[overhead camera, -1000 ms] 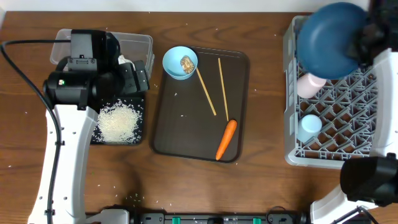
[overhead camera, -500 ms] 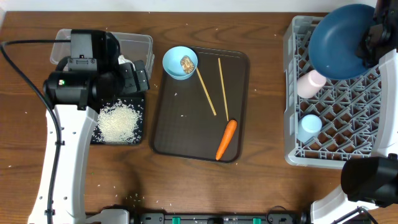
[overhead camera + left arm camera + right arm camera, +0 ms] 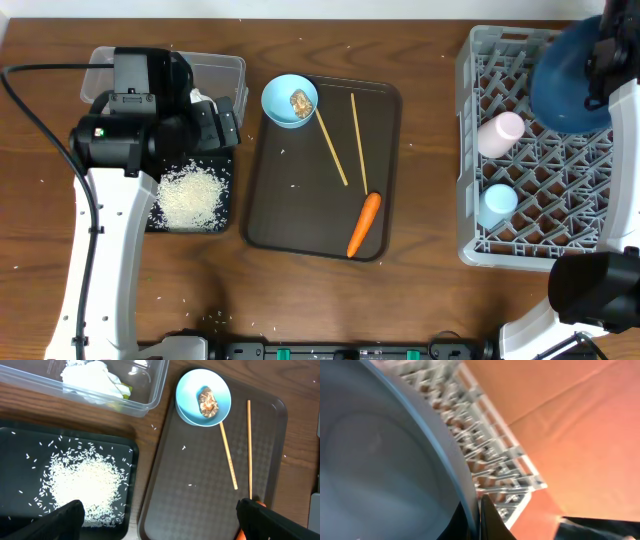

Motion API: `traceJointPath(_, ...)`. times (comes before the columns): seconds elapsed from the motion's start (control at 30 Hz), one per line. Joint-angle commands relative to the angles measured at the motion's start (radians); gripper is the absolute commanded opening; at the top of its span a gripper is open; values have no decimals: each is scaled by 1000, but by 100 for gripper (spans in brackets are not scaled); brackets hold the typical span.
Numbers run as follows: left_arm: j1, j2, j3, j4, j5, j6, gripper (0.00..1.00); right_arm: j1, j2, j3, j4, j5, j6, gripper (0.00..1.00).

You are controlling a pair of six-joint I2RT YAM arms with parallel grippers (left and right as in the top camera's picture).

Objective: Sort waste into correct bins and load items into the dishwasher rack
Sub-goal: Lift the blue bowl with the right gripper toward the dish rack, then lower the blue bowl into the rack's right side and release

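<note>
Right wrist: end effector [image 3: 476, 516] pinches bowl [image 3: 380, 460].

The overhead view looks straight down from high above the tabletop [image 3: 420, 60], taking in everything from the black tray [image 3: 226, 218] at the left to the grey rack [image 3: 467, 180] at the right. The left wrist view also faces down, but nearer, over the black tray, the clear tub [image 3: 150, 395] and much of the brown tray [image 3: 200, 505], all seen from overhead too. The right wrist view sits tilted, very close against the blue bowl [image 3: 380, 460], the rack's lattice behind.
</note>
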State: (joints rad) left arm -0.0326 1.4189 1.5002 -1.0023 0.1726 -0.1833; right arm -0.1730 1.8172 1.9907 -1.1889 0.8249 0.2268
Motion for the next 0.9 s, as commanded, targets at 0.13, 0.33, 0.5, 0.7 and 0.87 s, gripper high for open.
traceJointPath(0.13, 5, 6, -5, -2, -9, 5, 98, -45, -33, 10, 161, 182, -149, 1)
traceJointPath(0.33, 5, 6, -5, -2, -9, 5, 98, -96, -28, 10, 333, 181, -333, 1)
traceJointPath(0.5, 5, 6, -5, -2, -9, 5, 98, -151, -10, 10, 516, 182, -502, 1)
traceJointPath(0.7, 5, 6, -5, -2, -9, 5, 98, -217, 24, 9, 652, 175, -583, 1)
traceJointPath(0.87, 5, 6, -5, -2, -9, 5, 98, -266, 68, 3, 655, 157, -583, 1)
